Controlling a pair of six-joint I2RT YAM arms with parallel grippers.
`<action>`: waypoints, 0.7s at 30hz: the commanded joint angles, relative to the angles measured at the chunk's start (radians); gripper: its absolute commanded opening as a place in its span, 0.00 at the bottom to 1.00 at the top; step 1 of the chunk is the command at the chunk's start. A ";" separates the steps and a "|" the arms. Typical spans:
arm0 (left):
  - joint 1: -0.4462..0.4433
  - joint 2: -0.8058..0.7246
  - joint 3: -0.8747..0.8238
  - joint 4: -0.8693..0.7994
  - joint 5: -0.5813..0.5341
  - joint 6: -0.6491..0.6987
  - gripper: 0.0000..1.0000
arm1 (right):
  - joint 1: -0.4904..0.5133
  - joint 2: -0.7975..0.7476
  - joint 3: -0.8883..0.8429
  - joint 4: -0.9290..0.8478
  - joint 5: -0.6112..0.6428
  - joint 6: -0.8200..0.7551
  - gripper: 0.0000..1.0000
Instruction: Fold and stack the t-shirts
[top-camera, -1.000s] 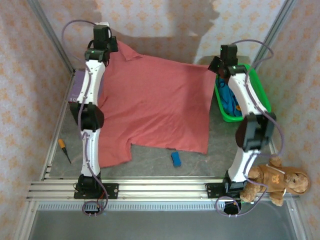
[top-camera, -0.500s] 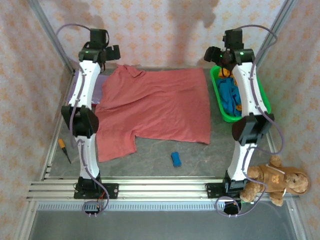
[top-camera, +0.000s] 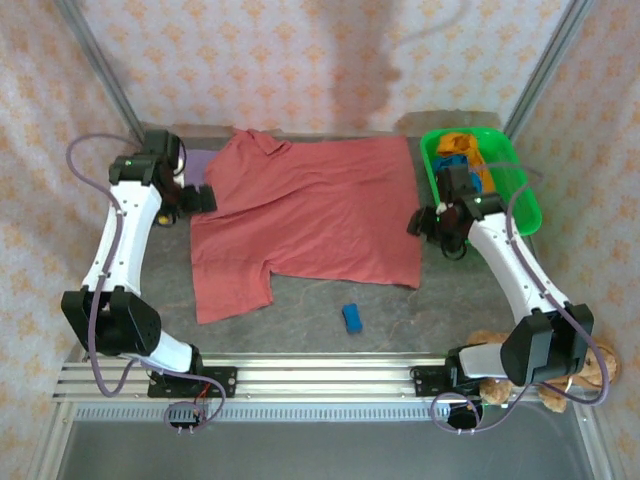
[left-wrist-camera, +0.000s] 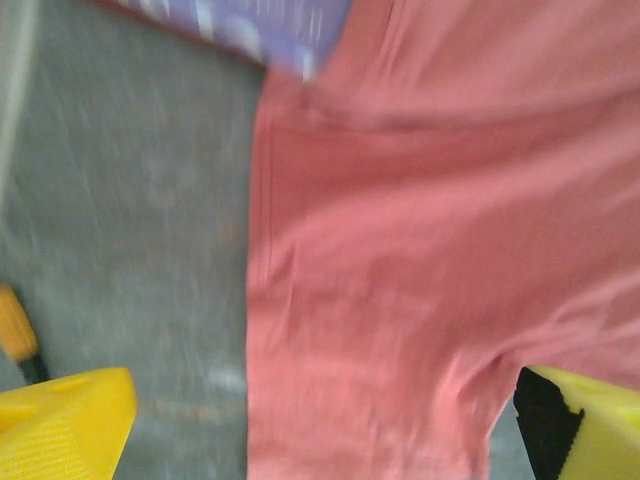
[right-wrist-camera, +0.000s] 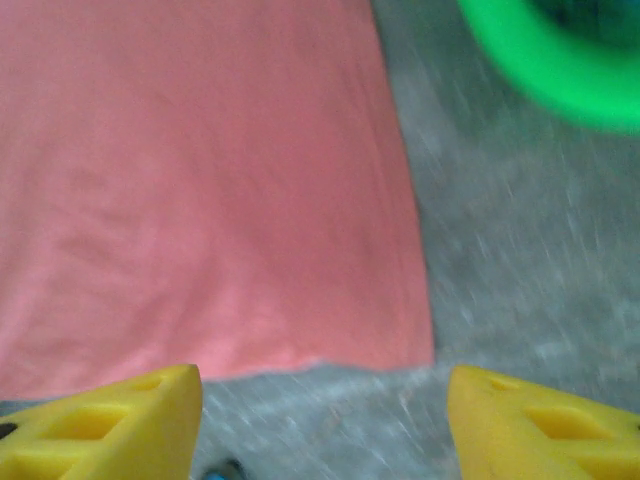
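Note:
The large salmon-pink t-shirt lies spread flat on the grey table, one sleeve pointing toward the near left. My left gripper hovers open at the shirt's left edge. In the left wrist view its yellow fingertips straddle the pink cloth, holding nothing. My right gripper is open by the shirt's right edge. In the right wrist view it hangs over bare table just off the shirt's corner. A lilac t-shirt peeks out at the far left. Blue and orange t-shirts sit in the basket.
The green basket stands at the far right beside my right arm. A small blue block lies near the front, below the shirt's hem. A brown teddy bear sits by the right arm's base. An orange-handled screwdriver lies at the left.
Both grippers opened and let go of the pink shirt, which dropped flat on the table. Both arms swung down from the far wall to the shirt's left and right edges.

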 joint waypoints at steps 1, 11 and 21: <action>-0.001 -0.078 -0.135 -0.046 0.051 -0.048 0.98 | 0.007 -0.077 -0.115 -0.011 -0.004 0.073 0.55; 0.034 -0.122 -0.363 -0.002 0.070 -0.112 0.95 | 0.010 -0.022 -0.328 0.095 -0.018 0.087 0.44; 0.105 -0.079 -0.400 0.028 0.051 -0.085 0.91 | 0.012 0.086 -0.352 0.216 -0.016 0.076 0.32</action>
